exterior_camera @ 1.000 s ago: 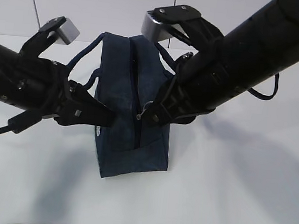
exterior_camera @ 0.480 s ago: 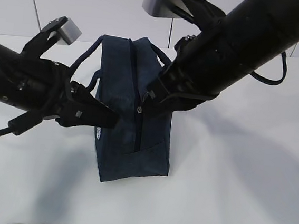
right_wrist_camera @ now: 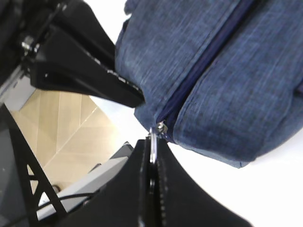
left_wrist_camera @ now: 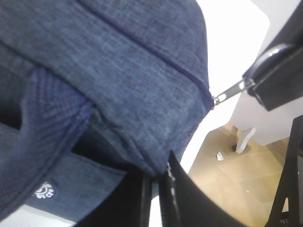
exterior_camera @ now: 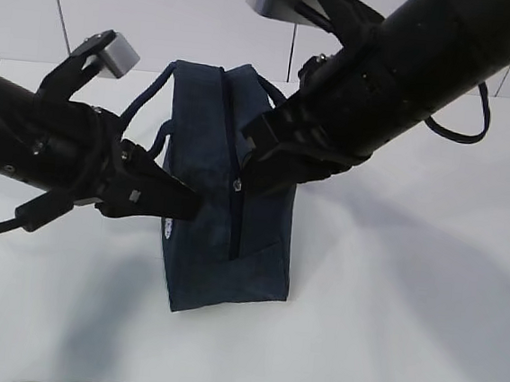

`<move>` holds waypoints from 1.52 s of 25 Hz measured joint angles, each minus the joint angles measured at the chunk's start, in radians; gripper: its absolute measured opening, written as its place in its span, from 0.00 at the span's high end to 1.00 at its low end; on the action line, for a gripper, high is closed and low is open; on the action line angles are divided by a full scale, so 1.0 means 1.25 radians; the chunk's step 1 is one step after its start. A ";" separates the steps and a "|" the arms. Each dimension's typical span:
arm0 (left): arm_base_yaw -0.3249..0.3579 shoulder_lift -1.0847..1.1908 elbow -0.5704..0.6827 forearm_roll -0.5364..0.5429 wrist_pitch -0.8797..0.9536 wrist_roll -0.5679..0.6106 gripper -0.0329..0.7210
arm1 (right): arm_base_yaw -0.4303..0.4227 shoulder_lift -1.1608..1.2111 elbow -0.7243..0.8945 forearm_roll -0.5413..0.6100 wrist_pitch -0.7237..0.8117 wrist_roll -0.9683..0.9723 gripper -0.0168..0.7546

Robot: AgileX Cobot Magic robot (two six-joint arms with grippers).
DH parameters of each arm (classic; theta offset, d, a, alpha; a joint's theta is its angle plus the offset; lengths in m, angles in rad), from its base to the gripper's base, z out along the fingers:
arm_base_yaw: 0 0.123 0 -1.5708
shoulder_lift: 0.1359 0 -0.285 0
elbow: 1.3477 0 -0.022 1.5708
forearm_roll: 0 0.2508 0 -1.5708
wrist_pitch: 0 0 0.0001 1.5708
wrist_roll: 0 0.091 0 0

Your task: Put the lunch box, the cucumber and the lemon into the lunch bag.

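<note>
Standing near the middle of the white surface [exterior_camera: 426,289], the lunch bag [exterior_camera: 219,233] with its long axis running from far to near, zipper line along the top ridge. Pinching the fabric of the bag's left side near its near end, the left gripper [left_wrist_camera: 155,182], fingers clamped together on a fold of cloth just right of the small white logo [left_wrist_camera: 43,190]. Gripping the metal ring pull [right_wrist_camera: 154,142] at the near end of the zipper [right_wrist_camera: 208,56], the right gripper [right_wrist_camera: 152,156], fingers pressed together on the ring. In the exterior view, the pull [exterior_camera: 237,185] sitting partway along the ridge, right at the right fingers. Looks mostly shut, that zipper; no silver lining on show.

Judging the step in hand as closing the bag: left arm bracing, right arm drawing the pull along the seam. Turning on one relation: closed seam stretching away from the right fingers along the bag's long axis, so any pull wanting to follow that line, not cross it. Right arm plainly the nearer to the pull.

No lunch box, cucumber or lemon visible in any view.
</note>
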 joint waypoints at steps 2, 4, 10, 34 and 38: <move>0.000 0.002 0.000 0.000 0.000 0.000 0.97 | 0.000 0.000 0.000 0.000 -0.009 0.015 0.97; 0.000 0.002 0.000 0.000 0.000 0.000 0.97 | 0.000 0.000 -0.003 0.000 -0.015 0.028 0.97; 0.000 0.002 0.000 0.000 0.000 0.000 0.97 | 0.000 0.009 -0.037 -0.002 -0.021 0.046 0.97; 0.000 0.004 0.000 0.018 0.004 0.000 0.97 | -0.030 0.158 -0.257 -0.068 0.050 0.114 0.97; 0.000 0.004 0.000 0.021 0.004 0.000 0.97 | -0.037 0.168 -0.266 -0.068 0.045 0.115 0.97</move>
